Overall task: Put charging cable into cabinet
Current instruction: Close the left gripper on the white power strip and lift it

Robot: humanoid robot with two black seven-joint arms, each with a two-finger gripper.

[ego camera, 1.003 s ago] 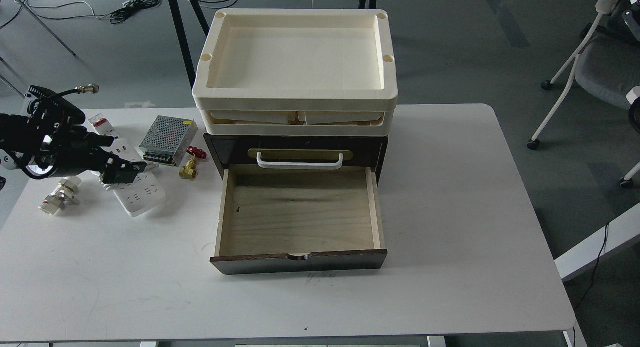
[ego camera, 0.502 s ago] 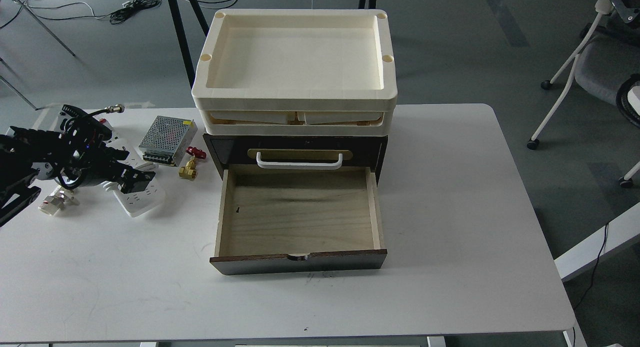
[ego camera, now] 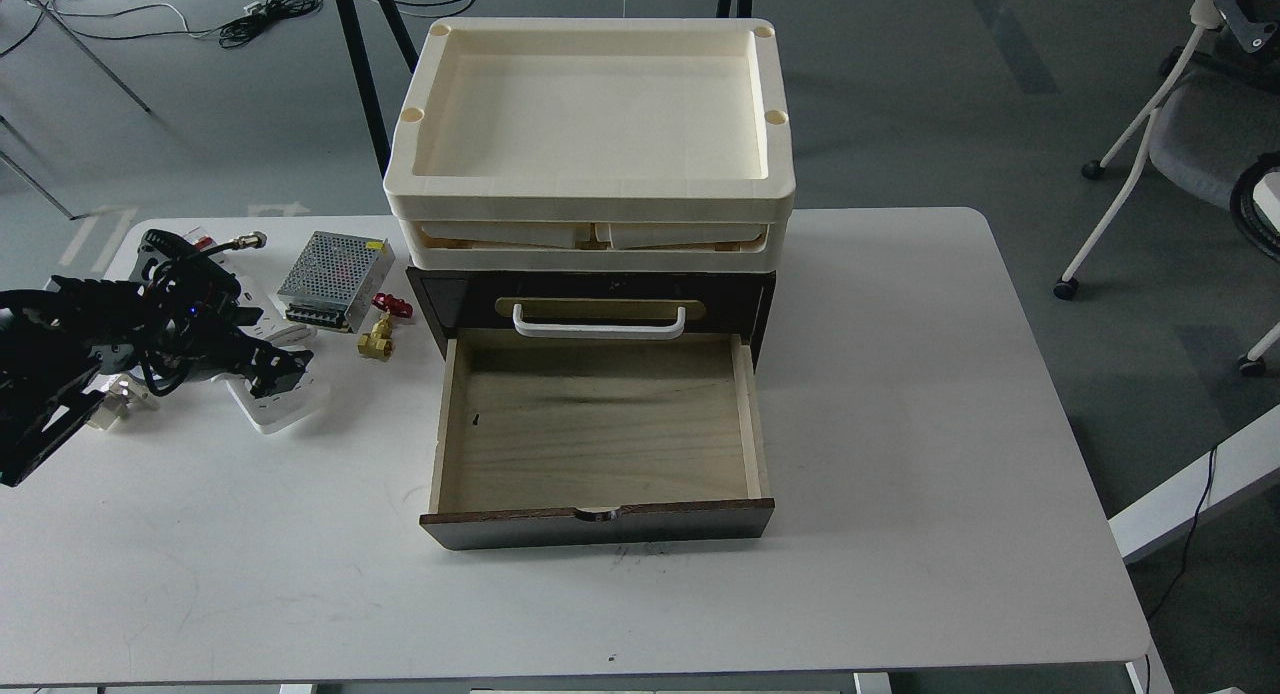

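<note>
Presently, step in hand: reach and grasp, judged from the layout; nothing yet lifted.
Landmark: cabinet [ego camera: 600, 374], dark wood, on the white desk [ego camera: 900, 424], cream trays [ego camera: 590, 189] stacked on top.
Cabinet state: lower drawer [ego camera: 598, 429] pulled fully out toward the camera, plywood floor bare; upper drawer shut behind white bar handle [ego camera: 598, 323].
Charging cable [ego camera: 290, 399]: flat on the desk well left of the cabinet, level with the open drawer's back edge; both ends and part of the middle show, the rest hidden under the arm.
Left hand [ego camera: 280, 364]: over the cable's near end, low, fingers pointing toward the cabinet; dark and small in view, so cannot tell whether parted or closed, nor whether touching the cable.
Right hand: out of frame.
Left of the cabinet, between it and the cable: silver perforated box [ego camera: 335, 279] and a small brass valve with red knob [ego camera: 380, 332], both just beyond the cable.
Next move, as judged: firm pinch across the cable's width, taking the cord loop with it; lift clear of the desk, carry right toward the cabinet, over the drawer's left wall, lower onto the plywood.
Watch for: cord slipping loose and snagging the valve or drawer wall; long cable tilting if gripped near one end.
</note>
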